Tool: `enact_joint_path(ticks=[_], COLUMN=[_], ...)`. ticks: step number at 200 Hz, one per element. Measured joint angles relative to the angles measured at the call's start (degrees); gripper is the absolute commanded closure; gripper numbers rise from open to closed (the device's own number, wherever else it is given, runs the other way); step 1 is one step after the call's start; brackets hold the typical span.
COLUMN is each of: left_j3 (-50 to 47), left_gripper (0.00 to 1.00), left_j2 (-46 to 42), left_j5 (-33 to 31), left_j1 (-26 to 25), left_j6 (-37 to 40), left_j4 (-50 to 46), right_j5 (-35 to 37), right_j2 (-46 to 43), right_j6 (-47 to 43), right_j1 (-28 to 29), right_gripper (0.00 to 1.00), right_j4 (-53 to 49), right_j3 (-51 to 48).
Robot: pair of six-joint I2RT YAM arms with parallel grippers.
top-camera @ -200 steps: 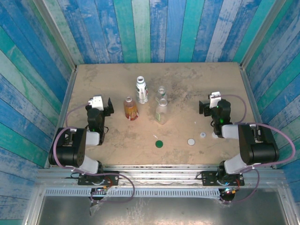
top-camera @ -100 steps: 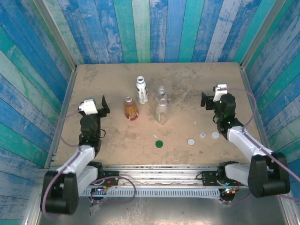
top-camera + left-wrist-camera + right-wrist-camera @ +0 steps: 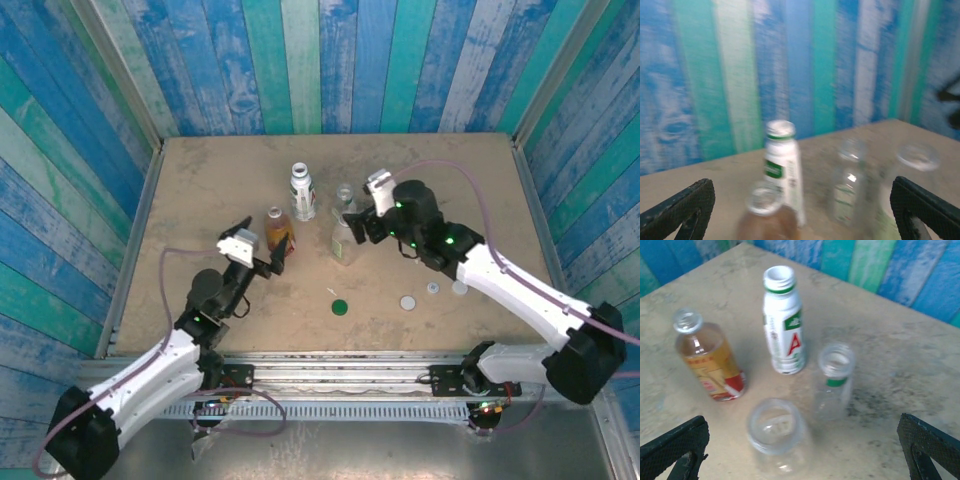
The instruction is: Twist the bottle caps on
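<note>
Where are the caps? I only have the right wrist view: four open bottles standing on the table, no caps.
Observer: In the top view, the dark green cap lies flat on the table, on the near side of the larger clear bottle.
Operator: And the pale ones?
Observer: Three pale caps lie loose to the right of the green one, none on a bottle.
Operator: What about the left gripper?
Observer: The left gripper is open and empty, close to the amber bottle on its near side.
</note>
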Motion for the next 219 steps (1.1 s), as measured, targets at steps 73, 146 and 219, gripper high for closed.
enact_joint_path(ticks=[73, 146, 219], left_j3=[-1.44, -1.44, -0.48], left_gripper=[0.06, 0.06, 0.06], left_j2=[9.66, 13.03, 25.03], left_j5=[10.58, 14.01, 15.52], left_j1=[-3.15, -3.61, -7.43], left_j6=[1.51, 2.73, 2.95], left_j4=[3.85, 5.66, 14.08], right_j5=[0.04, -0.83, -0.57], right_j2=[12.09, 14.84, 14.97], right_j6=[2.47, 3.69, 3.72], right_j1=[1.25, 1.40, 2.05], right_gripper=[0.19, 0.49, 0.63], right_j4=[-10.54, -12.72, -12.76], right_j3=[8.50, 10.36, 10.69])
